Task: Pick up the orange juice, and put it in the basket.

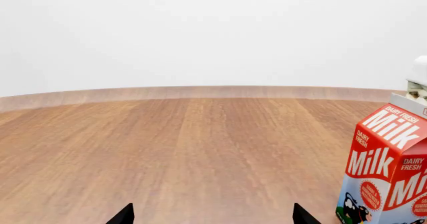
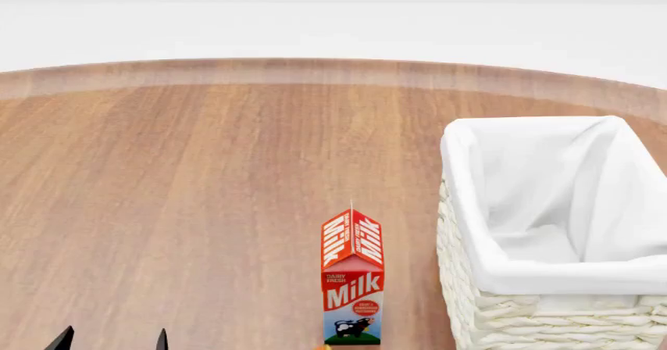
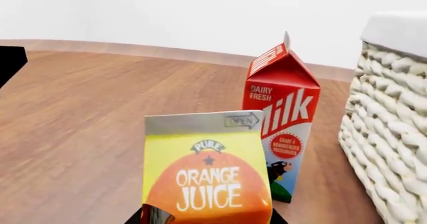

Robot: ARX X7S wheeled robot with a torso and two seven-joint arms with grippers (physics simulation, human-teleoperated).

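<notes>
In the right wrist view the orange juice (image 3: 207,174), a yellow-and-orange carton, fills the space between my right gripper's (image 3: 207,219) dark fingertips, which press its two sides low down. It stands nearer to me than the milk carton. In the head view only an orange speck (image 2: 323,348) shows at the bottom edge, and the right gripper is out of view there. The basket (image 2: 490,272), white wicker with a cloth lining, stands at the right; its wall also shows in the right wrist view (image 3: 393,134). My left gripper (image 2: 112,340) is open and empty over bare table, also in the left wrist view (image 1: 213,216).
A red-and-white Milk carton (image 2: 352,287) stands upright just left of the basket, behind the juice (image 3: 283,129), and to one side of the left gripper (image 1: 390,174). The wooden table's far edge (image 2: 312,70) curves across the back. A dark shape (image 3: 10,59) shows at the frame's edge.
</notes>
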